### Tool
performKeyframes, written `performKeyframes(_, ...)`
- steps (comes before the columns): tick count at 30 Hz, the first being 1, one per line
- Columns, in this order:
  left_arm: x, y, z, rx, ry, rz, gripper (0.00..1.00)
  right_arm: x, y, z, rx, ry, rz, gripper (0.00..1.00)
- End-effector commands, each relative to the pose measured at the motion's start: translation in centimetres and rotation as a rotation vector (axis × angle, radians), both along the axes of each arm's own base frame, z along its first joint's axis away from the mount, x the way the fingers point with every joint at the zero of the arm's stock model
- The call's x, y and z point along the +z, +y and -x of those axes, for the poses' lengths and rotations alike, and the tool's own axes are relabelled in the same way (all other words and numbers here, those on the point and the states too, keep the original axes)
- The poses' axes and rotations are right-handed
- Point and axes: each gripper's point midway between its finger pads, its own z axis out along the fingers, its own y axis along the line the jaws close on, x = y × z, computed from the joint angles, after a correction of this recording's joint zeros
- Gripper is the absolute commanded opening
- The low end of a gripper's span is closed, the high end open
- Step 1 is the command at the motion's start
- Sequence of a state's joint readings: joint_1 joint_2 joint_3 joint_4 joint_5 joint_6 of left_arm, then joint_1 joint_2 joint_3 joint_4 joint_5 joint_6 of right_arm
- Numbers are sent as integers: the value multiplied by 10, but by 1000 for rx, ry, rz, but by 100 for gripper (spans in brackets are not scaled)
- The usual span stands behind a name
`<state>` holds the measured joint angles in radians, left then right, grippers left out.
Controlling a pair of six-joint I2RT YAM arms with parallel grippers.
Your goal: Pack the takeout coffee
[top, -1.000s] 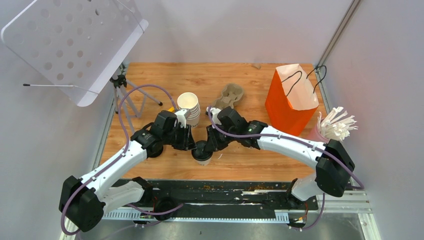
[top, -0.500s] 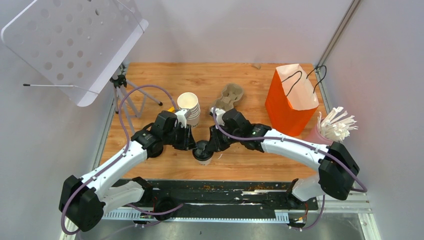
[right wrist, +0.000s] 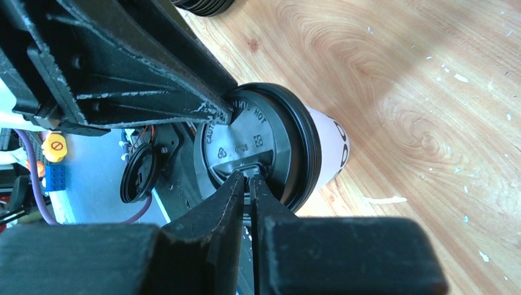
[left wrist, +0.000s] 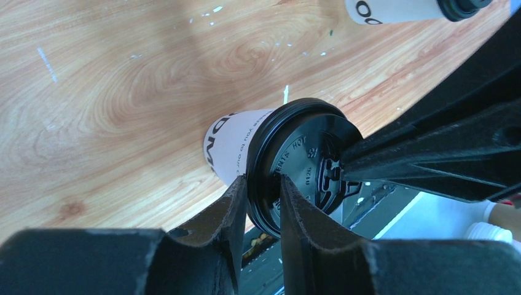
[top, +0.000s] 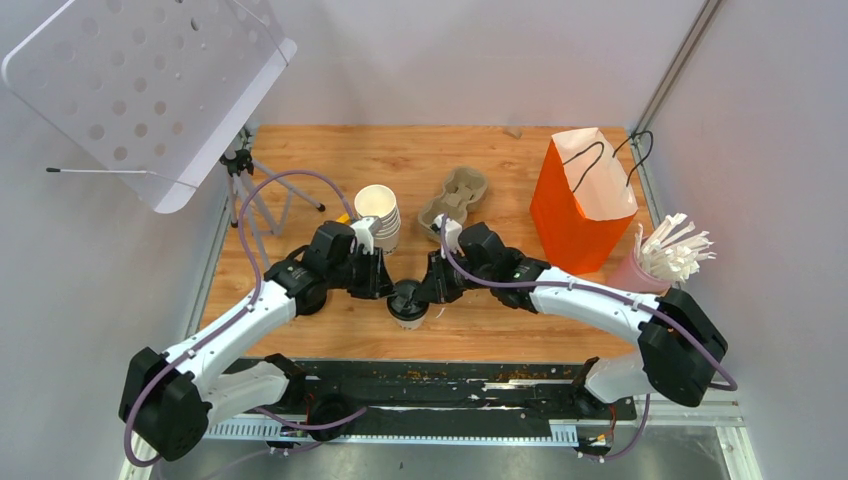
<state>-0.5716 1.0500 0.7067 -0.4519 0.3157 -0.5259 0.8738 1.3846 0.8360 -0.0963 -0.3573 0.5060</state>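
We judge the packing barely begun. The takeout coffee point(top: 407, 303) stands upright near the front edge of the wooden table point(top: 330, 160), between the 2 arms, with its lid point(left wrist: 307, 153) on. It is in neither the pulp carrier point(top: 455, 195) nor the orange paper bag point(top: 580, 200), which both sit further back. What is left, as we read it, is lifting the cup and seating it in 1 of those.

The left gripper point(left wrist: 263, 182) grasps the lid's rim, 1 finger outside against the cup wall and the other on top. The right gripper point(right wrist: 247, 178) is clenched almost closed on the lid's small raised spout.

The cup is smooth, tapered white paper with dark lettering. The lid is round, glossy black plastic, embossed with text. The carrier is rough moulded fibre with round wells, and the table shows swirling grain flecked with pale specks.
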Motion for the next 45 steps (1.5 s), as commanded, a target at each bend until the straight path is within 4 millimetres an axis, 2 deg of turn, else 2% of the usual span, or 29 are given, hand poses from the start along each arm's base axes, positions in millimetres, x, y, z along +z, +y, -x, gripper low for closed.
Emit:
performKeyframes(1, -42, 22, 16, 26, 109, -131, 31, -74, -51, 13, -78, 146, 238, 11)
performKeyframes(4, -37, 15, 15, 5, 95, -92, 31, -64, -48, 12, -76, 158, 203, 11)
performKeyframes(11, -27, -3, 9, -49, 69, -10, 31, 22, -25, 0, -29, 46, 42, 16)
performKeyframes(13, -29, -5, 10, -58, 78, -4, 31, 40, -24, -3, -20, 10, 24, 18)
performKeyframes(16, -31, -5, 11, -62, 85, -6, 31, 54, -24, -7, -20, -29, 21, 20)
performKeyframes(18, -31, -6, 11, -64, 82, 0, 31, 57, -25, -10, -26, -45, 25, 21)
performKeyframes(23, -29, -8, 10, -70, 76, 10, 31, 45, -30, -21, -35, -45, 71, 25)
performKeyframes(32, -31, -9, 9, -80, 78, 4, 31, 30, -31, -37, -10, -18, 111, 25)
performKeyframes(41, -34, -9, 9, -80, 81, 2, 31, 22, -26, -33, 29, 22, 103, 22)
performKeyframes(45, -34, -9, 9, -81, 82, 0, 31, 26, -26, -34, 26, 16, 98, 23)
